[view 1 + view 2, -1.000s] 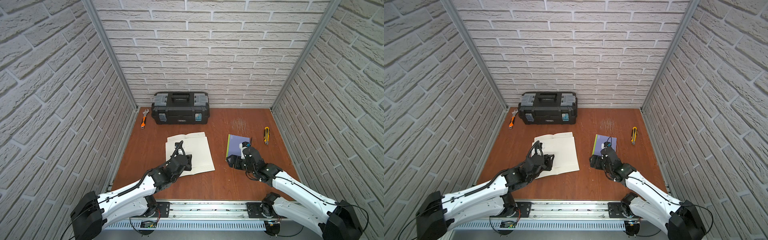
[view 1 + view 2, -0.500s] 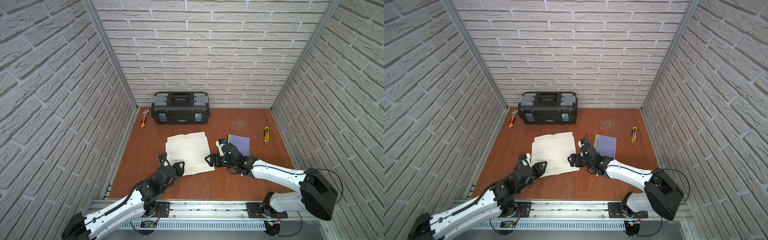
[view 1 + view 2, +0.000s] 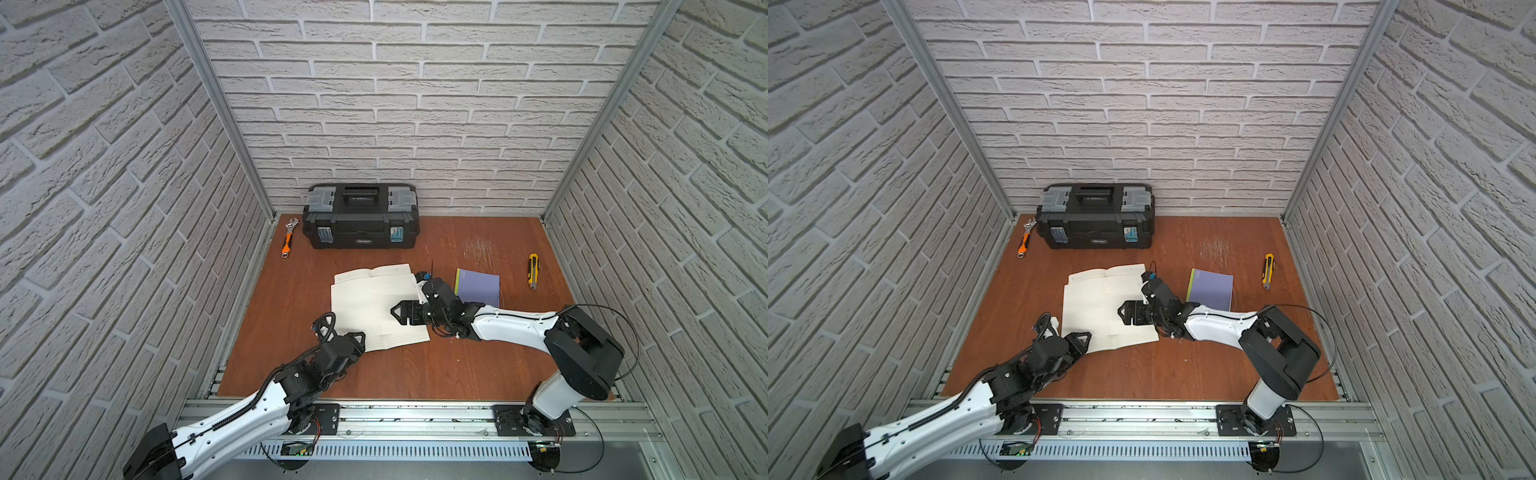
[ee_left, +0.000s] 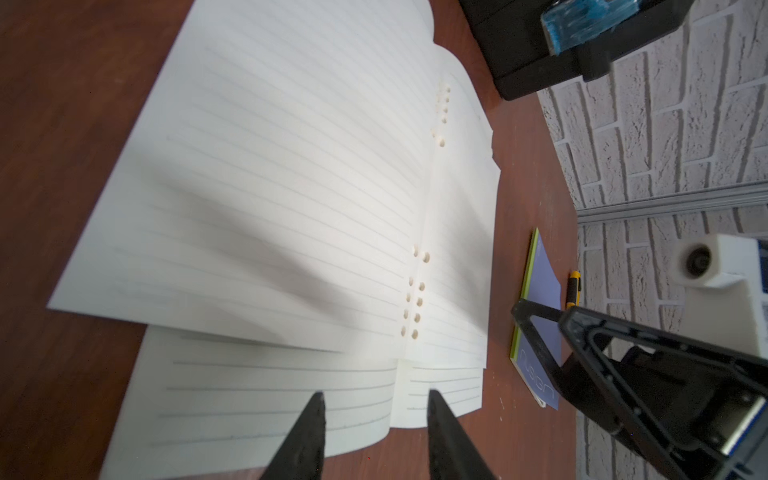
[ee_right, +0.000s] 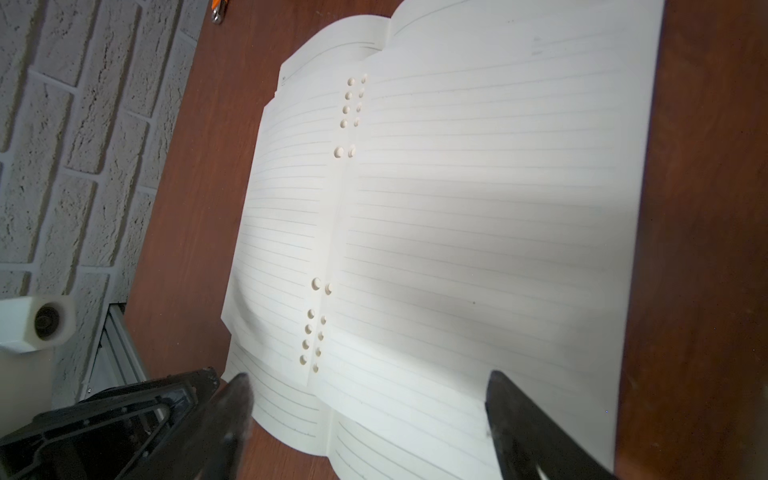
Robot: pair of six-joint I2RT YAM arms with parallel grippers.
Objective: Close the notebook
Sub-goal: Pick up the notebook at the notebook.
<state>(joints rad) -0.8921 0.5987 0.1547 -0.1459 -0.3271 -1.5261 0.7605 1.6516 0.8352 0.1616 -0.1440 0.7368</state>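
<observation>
Notebook (image 3: 365,291) spread flat; left gripper (image 4: 375,394) narrow, empty, at edge; right gripper (image 5: 368,375) wide over pages

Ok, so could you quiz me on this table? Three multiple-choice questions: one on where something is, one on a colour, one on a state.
1. Where does the orange-handled metal wrench lie?
A) beside the black plastic toolbox, near the back wall
B) on the toolbox's lid
C) at the front rail

2. What colour is the cover of the small closed booklet?
A) red
B) black
C) purple

3. How is the cream lined-paper notebook lying?
A) shut
B) open, pages facing up
C) standing on edge

Answers:
1 A: the wrench lies on the wood right next to the toolbox's end.
2 C: the cover is purple, with a green strip along one edge.
3 B: both lined pages lie spread in both top views.
</observation>
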